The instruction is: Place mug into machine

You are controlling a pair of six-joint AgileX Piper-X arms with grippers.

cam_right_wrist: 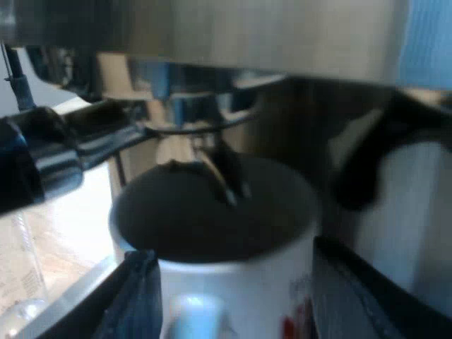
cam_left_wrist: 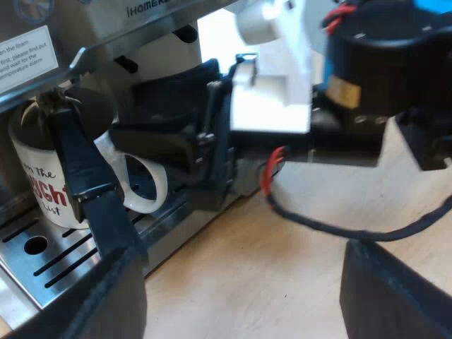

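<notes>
The espresso machine overhangs its slotted drip tray, where the white mug stands under the spout, its handle turned outward. The right gripper flanks the mug, fingers open on either side of its handle. The left gripper hangs wide open and empty. One of its fingers crosses the mug, hiding part of its lettering and base.

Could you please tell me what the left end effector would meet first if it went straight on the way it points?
Most likely the right end effector, which sits by the handle of the mug at the machine, ahead between the open fingers of the left end effector. Depth is unclear, though.
</notes>
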